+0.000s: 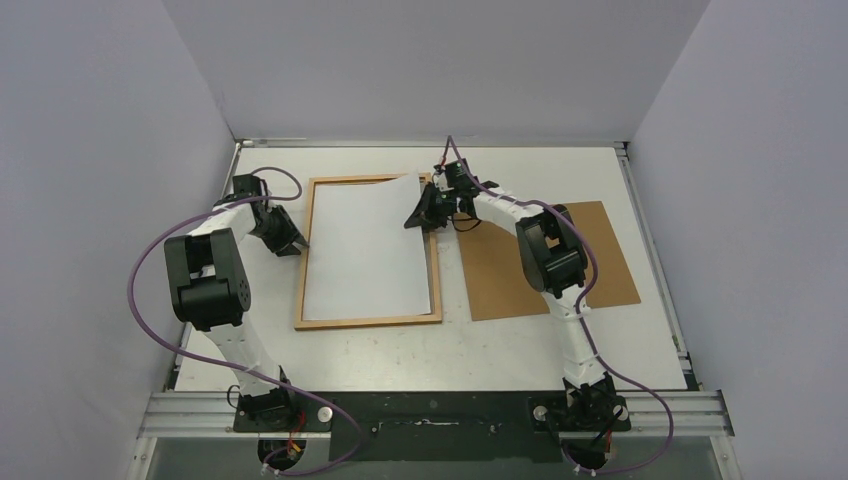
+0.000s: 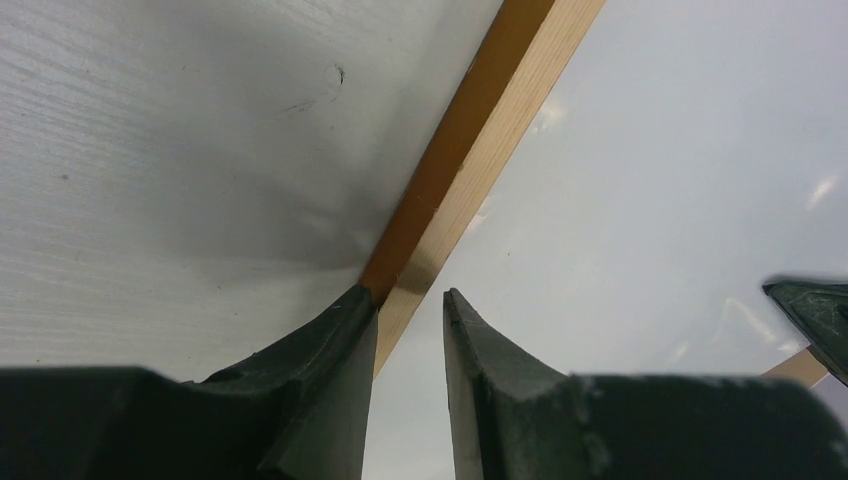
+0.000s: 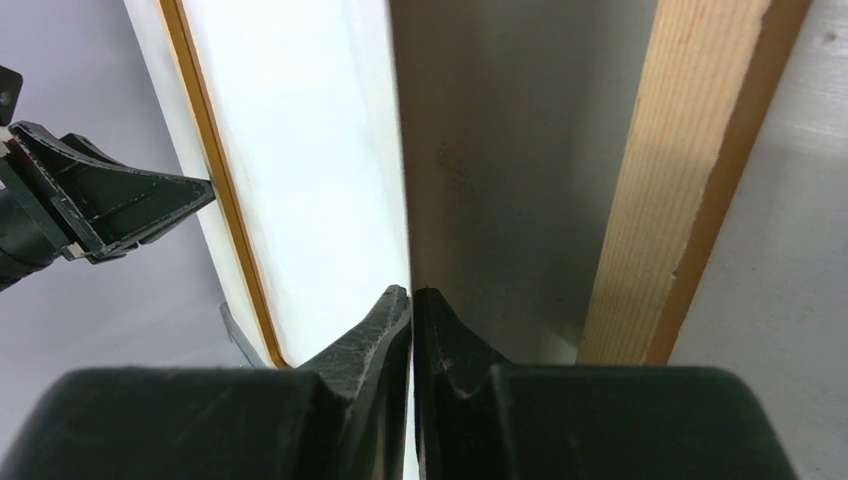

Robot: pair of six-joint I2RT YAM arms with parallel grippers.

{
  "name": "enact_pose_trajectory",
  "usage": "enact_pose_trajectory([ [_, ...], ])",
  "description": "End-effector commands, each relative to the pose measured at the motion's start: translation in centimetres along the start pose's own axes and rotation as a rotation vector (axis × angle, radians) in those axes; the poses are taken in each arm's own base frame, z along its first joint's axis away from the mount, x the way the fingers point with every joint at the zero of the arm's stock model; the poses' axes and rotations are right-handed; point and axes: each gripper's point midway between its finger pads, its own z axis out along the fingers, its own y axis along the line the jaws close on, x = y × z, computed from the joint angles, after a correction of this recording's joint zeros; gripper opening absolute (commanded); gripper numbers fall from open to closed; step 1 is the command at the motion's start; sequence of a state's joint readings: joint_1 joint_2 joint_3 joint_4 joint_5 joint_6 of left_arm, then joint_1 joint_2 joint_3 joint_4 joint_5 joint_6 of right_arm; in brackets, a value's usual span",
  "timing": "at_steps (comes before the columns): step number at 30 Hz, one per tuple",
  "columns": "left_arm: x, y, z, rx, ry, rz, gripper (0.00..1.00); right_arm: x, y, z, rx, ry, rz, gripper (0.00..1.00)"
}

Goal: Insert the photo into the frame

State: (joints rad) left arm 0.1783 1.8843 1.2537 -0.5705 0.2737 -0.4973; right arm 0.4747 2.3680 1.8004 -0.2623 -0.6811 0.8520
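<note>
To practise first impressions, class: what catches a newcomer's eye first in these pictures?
The white-backed rectangular paper photo lies skewed in the orange-brown wooden frame mid-table, its far right edge pinched by the right arm's fingers. The left arm's fingers stand open at the frame's left rail; a flat brown fibreboard panel lies to the right.

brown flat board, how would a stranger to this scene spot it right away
Start at the white table; right of the orange-brown wooden frame with a white sheet on it lies a flat brown fibreboard panel. Unlike the frame, it is a solid slab with no rim or opening.
</note>
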Motion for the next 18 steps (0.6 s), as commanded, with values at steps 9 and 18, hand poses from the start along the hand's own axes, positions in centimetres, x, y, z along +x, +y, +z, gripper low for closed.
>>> enact_pose_trajectory([
  [9, -1.8, -1.7, -1.6, 0.048, -0.057, 0.011, 0.34, -2.0, 2.6, -1.6, 0.005, -0.102, -0.111, 0.30],
  [18, -2.7, -2.9, -3.9, 0.066, -0.088, 0.034, 0.39, -2.5, 3.5, -3.7, 0.041, -0.126, -0.138, 0.40],
])
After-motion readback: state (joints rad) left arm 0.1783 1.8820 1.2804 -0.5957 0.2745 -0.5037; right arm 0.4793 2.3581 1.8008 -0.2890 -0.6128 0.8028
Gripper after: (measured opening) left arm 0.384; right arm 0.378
